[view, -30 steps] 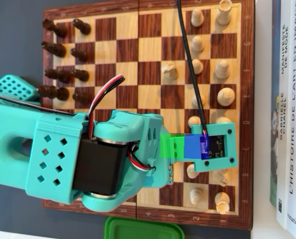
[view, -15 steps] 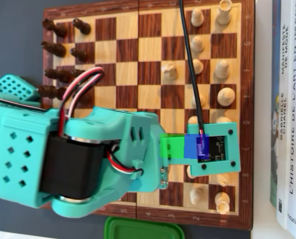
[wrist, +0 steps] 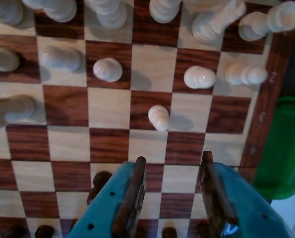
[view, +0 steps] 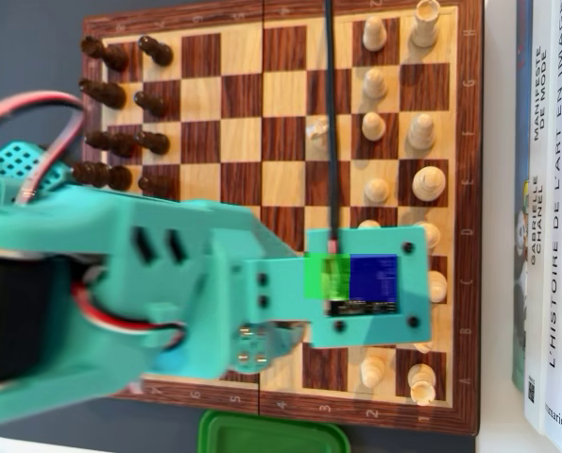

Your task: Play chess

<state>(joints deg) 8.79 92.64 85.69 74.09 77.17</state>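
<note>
Green plastic container [view: 271, 432] below the board, books [view: 550, 208] at right.

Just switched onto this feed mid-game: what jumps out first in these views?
In the overhead view the big teal arm sprawls across the lower half of the chessboard, hiding several squares. In the wrist view the end effector hangs open above the board, with one advanced white pawn standing alone just beyond its fingertips. A green container sits off the board's right edge in that view.
</note>
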